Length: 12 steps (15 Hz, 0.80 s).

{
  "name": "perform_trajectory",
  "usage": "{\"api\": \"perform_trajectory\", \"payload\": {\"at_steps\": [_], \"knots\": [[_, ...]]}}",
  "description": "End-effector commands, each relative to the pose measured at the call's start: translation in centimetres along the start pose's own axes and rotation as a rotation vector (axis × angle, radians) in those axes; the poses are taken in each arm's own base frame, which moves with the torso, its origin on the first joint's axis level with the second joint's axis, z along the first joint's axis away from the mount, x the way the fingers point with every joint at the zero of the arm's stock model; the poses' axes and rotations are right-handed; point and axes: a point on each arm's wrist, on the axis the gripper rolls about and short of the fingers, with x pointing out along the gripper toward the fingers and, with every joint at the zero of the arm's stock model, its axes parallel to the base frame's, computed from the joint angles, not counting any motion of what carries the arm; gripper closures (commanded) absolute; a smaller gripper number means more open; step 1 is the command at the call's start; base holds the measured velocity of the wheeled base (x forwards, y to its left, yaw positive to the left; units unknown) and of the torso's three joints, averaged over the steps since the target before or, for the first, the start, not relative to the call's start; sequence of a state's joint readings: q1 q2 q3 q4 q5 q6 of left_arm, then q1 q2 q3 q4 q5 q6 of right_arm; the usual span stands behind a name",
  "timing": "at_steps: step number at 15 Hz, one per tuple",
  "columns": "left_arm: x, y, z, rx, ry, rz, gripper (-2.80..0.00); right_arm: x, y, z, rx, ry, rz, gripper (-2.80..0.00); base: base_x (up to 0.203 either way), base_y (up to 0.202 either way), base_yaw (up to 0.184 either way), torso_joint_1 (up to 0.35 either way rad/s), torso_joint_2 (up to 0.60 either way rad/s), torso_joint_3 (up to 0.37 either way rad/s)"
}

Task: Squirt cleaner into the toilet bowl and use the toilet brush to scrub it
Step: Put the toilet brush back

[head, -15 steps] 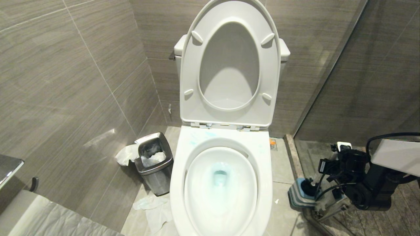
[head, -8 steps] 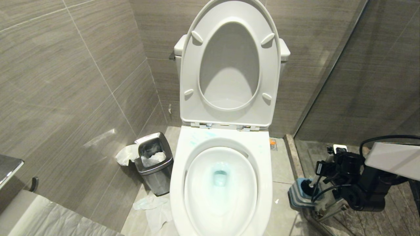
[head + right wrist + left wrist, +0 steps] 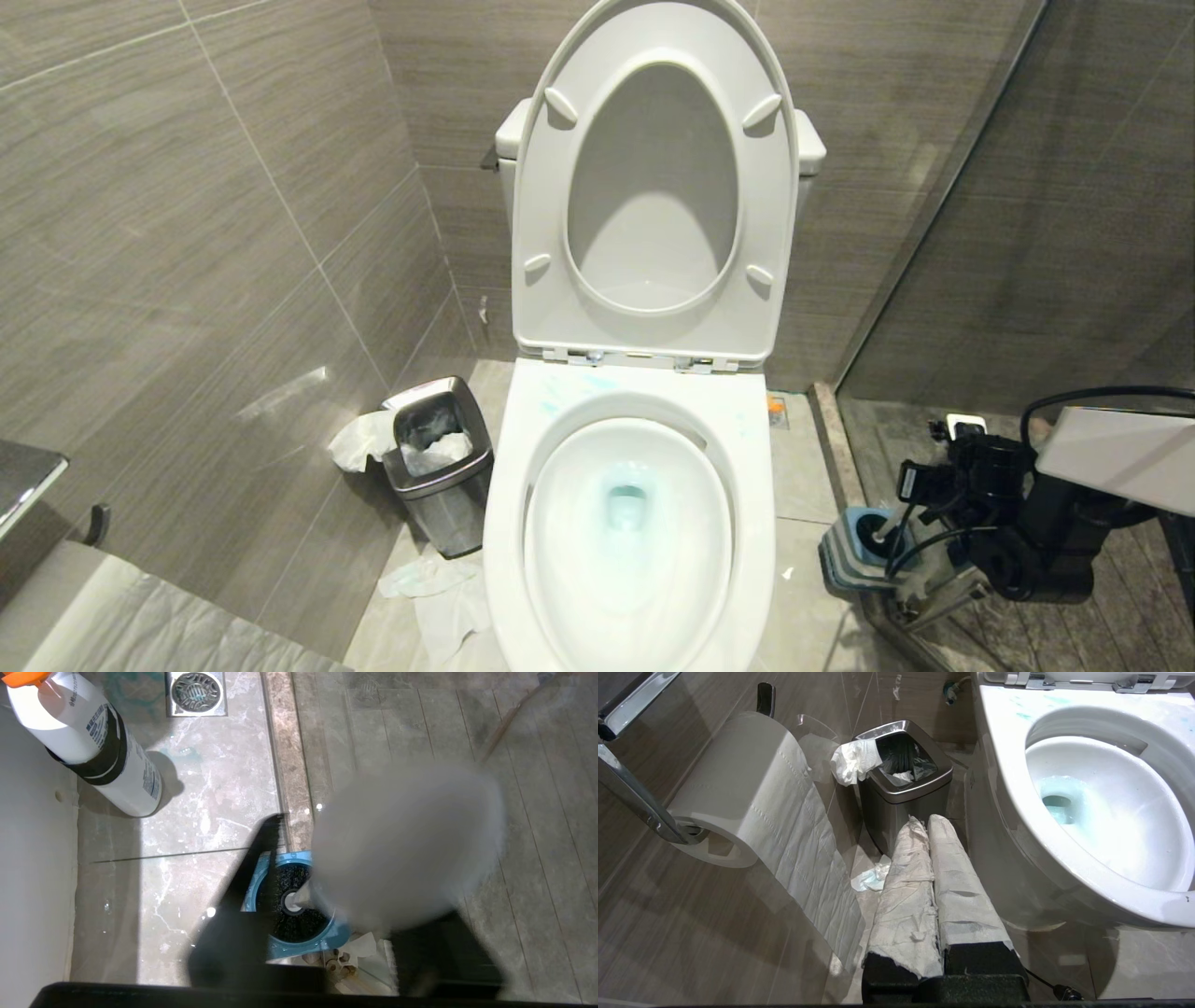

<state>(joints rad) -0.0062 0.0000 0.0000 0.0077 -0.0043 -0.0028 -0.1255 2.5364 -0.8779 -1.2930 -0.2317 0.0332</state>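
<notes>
1. Head view: the toilet bowl [image 3: 630, 560] is glossy white, its seat and lid raised against the tank. Pale turquoise cleaner [image 3: 625, 504] tints the water at the drain and smears the rear rim. A steel waste bin [image 3: 439, 467] stands on the grey tiled floor just left of the bowl, crumpled tissue around it. The right gripper [image 3: 901, 527] hangs over the blue-topped brush holder [image 3: 845, 555] on the floor right of the bowl.
2. Left wrist view: the left gripper [image 3: 924, 826] has its paper-wrapped fingers pressed together, empty, aimed at the bin beside a toilet roll [image 3: 738, 788].
3. Right wrist view: the right gripper's fingers stand partly apart around the toilet brush [image 3: 406, 844], whose blurred knob rises from the holder's black hole. A white spray bottle [image 3: 93, 751] stands near a floor drain [image 3: 196, 690].
</notes>
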Motion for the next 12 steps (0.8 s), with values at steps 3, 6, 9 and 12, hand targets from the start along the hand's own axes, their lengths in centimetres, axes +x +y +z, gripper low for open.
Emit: {"api": "perform_trajectory", "payload": {"at_steps": [3, 6, 9, 12], "knots": [[0.0, 0.0, 0.0, 0.0, 0.003, 0.0, 0.0, -0.2, 0.0, 0.4, 0.002, -0.015, -0.003, -2.8, 0.0, 0.0, 0.0, 0.0, 0.0, 0.0], [0.0, 0.0, 0.0, 0.0, 0.003, 0.0, 0.0, -2.0, -0.4, 1.4, -0.013, -0.002, -0.002, -2.8, 0.0, 0.0, 0.0, 0.0, 0.0, 0.0], [0.0, 0.0, 0.0, 0.0, 0.003, 0.0, 0.0, -5.3, -1.2, 1.7, -0.044, 0.044, 0.0, -2.8, 0.0, 0.0, 0.0, 0.0, 0.0, 0.0], [0.0, 0.0, 0.0, 0.0, 0.003, 0.0, 0.0, -8.6, -1.8, 2.6, -0.067, 0.055, 0.033, -2.8, 0.0, 0.0, 0.0, 0.0, 0.0, 0.0]]}}
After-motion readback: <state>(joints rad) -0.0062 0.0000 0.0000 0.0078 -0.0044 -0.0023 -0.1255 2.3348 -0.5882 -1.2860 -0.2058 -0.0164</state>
